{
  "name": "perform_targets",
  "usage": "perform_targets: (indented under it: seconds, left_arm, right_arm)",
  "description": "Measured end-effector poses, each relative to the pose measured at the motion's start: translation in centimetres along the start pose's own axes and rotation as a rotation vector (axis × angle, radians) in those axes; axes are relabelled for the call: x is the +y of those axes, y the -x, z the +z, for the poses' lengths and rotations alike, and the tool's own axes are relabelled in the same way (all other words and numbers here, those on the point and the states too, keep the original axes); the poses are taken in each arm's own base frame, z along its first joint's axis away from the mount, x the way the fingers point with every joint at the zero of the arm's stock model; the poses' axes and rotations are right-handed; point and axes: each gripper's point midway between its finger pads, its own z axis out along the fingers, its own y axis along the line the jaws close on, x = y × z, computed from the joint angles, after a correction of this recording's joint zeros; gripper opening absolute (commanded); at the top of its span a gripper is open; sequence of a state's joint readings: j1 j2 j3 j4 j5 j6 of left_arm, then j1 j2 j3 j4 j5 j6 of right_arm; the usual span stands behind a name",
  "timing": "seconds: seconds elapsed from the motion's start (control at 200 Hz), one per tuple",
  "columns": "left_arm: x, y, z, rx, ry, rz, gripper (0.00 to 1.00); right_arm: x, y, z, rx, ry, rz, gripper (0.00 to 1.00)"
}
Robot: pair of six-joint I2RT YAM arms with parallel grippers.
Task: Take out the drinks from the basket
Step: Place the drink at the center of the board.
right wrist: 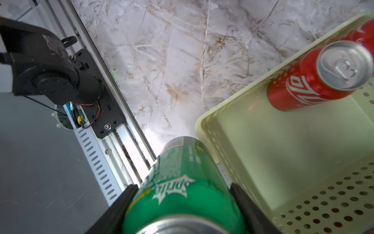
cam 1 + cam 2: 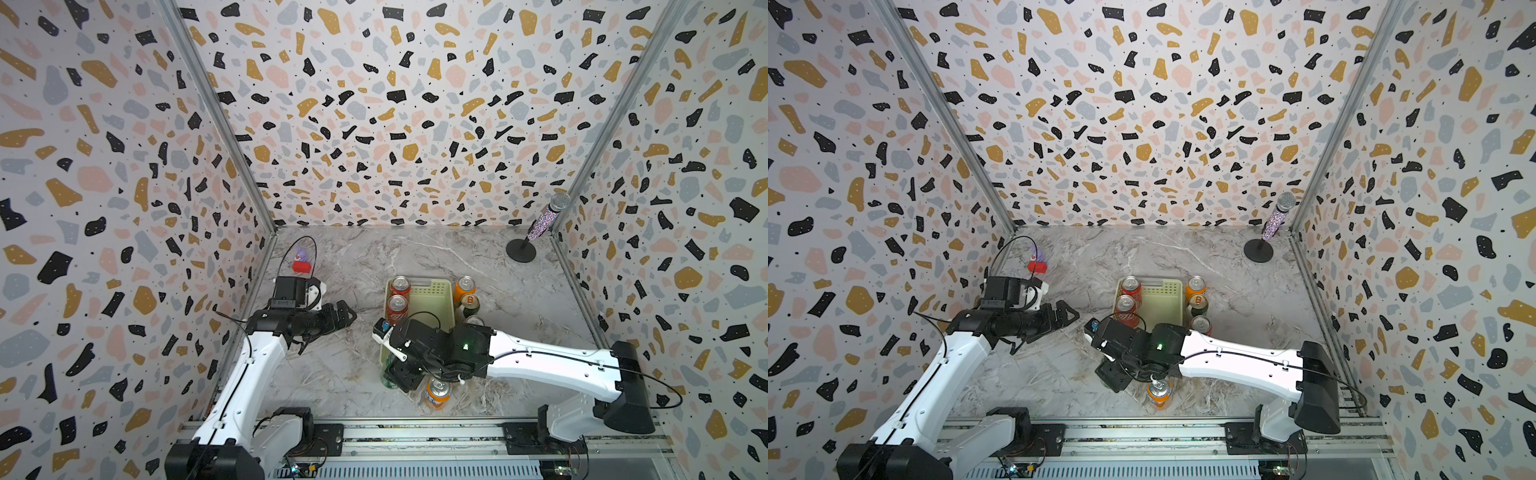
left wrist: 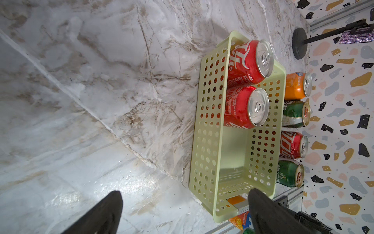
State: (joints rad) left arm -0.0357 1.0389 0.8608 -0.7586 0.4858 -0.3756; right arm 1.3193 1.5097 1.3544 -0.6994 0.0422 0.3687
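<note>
Left black parallel gripper: jaws apart, empty, left of centre. Right black parallel gripper: clamped on bright green aluminium can, near side.

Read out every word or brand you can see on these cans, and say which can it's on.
"Sprite": bright green can, held in the right gripper.
"Coke": red can at the far end of the basket, beside white Chinese script.
"Flavoured": orange can past the basket's near end, partly hidden.
Lettering on the dark green cans and all fine print: too small to read.

A sparkly microphone is standing on the marble surface, well away from the right fingers. A little purple-and-red toy is sitting nearer the left fingers.
</note>
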Motion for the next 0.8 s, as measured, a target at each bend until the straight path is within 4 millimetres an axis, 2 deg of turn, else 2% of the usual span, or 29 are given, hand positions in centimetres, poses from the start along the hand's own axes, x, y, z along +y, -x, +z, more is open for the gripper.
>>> perform_targets:
  seconds: [0.305,0.796]
  left_arm:
    - [0.1,0.0,0.1,0.002,0.003,-0.002,1.0]
    - [0.1,0.0,0.1,0.003,0.007,-0.003,1.0]
  right_arm:
    - [1.0,-1.6,1.6,0.047,0.019,-0.03,0.25]
    - [2.0,-5.0,6.0,0.148,-0.001,-0.061,0.23]
